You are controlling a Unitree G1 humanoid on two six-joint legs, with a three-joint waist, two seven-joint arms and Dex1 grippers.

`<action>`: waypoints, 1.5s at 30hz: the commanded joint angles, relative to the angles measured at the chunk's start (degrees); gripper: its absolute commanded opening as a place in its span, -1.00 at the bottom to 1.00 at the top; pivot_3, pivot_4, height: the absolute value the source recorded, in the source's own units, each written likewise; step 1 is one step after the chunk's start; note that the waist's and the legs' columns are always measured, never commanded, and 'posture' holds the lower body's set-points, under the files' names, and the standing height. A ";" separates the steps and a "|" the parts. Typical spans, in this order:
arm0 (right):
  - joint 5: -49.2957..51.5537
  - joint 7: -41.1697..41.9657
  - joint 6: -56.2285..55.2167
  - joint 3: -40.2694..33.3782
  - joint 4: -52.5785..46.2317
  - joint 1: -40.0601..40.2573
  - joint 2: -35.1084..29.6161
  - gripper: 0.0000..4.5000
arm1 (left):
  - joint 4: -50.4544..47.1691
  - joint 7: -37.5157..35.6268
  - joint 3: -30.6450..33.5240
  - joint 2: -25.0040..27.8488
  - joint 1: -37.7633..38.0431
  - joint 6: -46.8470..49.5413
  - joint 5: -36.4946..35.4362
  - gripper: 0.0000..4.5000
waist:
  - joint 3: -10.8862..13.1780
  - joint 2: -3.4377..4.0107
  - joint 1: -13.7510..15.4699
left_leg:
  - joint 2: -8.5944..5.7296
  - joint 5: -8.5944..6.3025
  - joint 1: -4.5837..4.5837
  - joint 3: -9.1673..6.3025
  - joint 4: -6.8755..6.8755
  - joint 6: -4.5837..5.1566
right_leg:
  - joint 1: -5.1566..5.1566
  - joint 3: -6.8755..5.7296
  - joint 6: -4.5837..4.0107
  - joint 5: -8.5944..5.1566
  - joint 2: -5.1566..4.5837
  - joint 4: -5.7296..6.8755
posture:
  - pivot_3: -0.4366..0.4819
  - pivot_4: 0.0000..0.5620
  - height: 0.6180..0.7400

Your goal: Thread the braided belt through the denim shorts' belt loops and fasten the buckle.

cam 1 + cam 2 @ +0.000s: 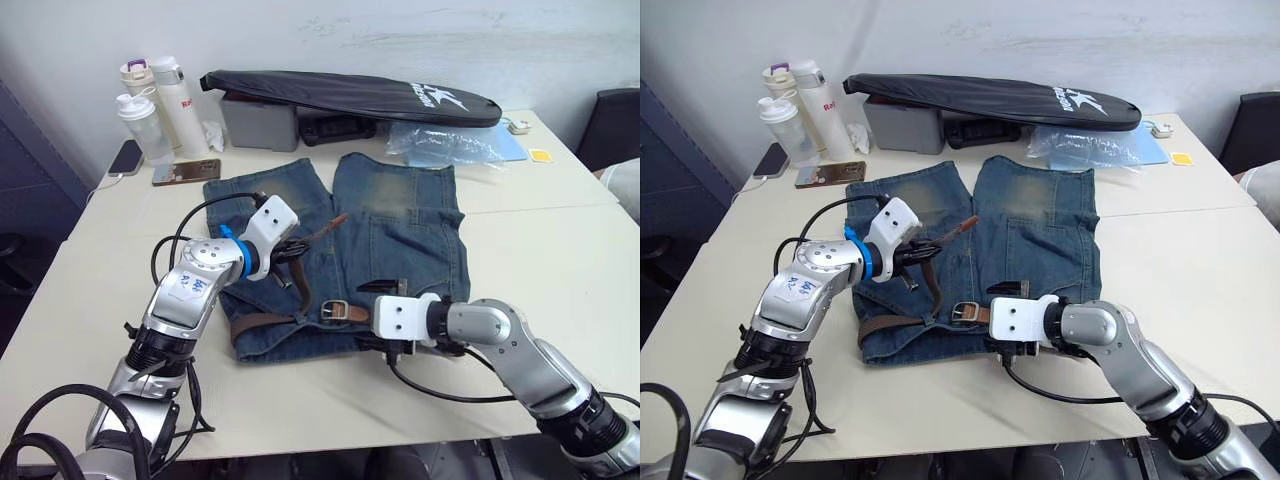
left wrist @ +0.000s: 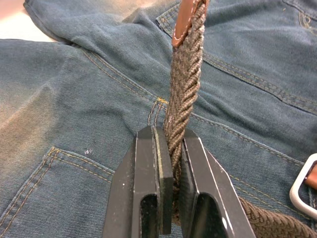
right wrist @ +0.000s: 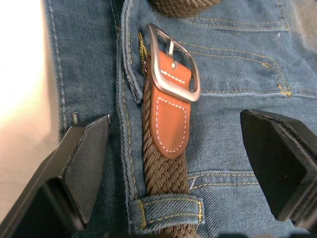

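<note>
While the denim shorts (image 1: 385,235) lie flat on the table (image 1: 560,260), the braided belt (image 2: 184,94) sits along their waistband.
The left gripper (image 2: 168,173) is clamped on the belt's free end; the right gripper (image 3: 183,163) waits wide apart around the buckle (image 3: 171,64). Feed that end slowly, straight into the buckle.

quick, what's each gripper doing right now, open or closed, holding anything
Left gripper: shut on the braided belt.
Right gripper: open, holding nothing, over the buckle.

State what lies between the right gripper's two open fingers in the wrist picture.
The right wrist view shows the braided belt with its tan end and buckle, threaded through a belt loop on the denim shorts.
</note>
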 commanded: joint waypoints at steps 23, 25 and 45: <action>-5.77 -11.39 -1.11 -5.15 0.76 4.95 9.45 -0.97 | -3.43 1.15 5.41 1.47 3.69 1.77 -2.82 -1.00 | 0.00 0.00 -0.06 | 0.40 0.00 0.00 0.01 0.08 0.01 | -0.12 0.01 -0.01 -0.01 0.07 0.34 | -0.05 -0.47 -0.93; -3.92 -14.55 1.43 -8.29 1.71 6.17 12.77 -0.97 | -4.01 2.03 6.60 0.43 4.44 2.77 -3.71 -1.00 | 0.00 -0.02 -0.06 | 0.52 -0.01 -0.01 0.02 0.09 0.01 | -0.13 0.00 -0.01 -0.01 0.08 0.35 | -0.05 -0.47 -0.93; 12.51 -27.53 24.17 -20.74 0.59 6.60 31.94 -0.97 | -11.29 5.91 -2.67 -3.09 6.54 17.38 -5.39 -1.00 | -0.21 0.32 -0.20 | 0.58 -0.17 -0.07 0.04 0.03 -0.02 | -0.12 0.22 -0.07 -0.03 0.20 0.97 | -0.05 -0.47 -0.93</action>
